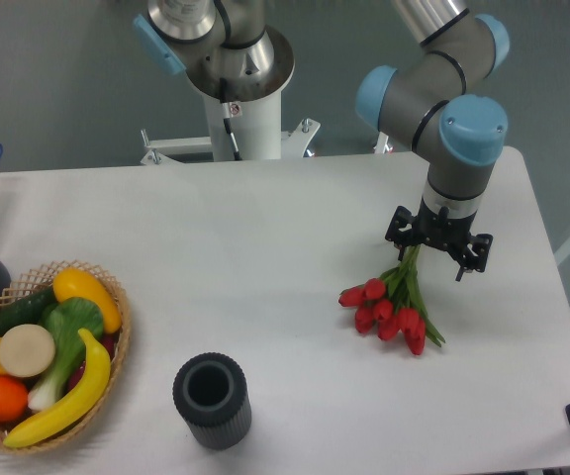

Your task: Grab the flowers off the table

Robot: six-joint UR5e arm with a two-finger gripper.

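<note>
Now | my gripper (426, 249) is open above the tulip bunch's stems, near the table's (265, 247) right edge | light, soft, crushable heads; stems are the sound hold

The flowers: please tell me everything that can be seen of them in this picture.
The flowers are a small bunch of closed red tulip heads on green stems with narrow green leaves; they look artificial. The heads fan out toward the lower left and front, and the stems run up and converge beneath the gripper, whose fingers are open above the stem ends. The bunch is on the right part of the white table.
</note>
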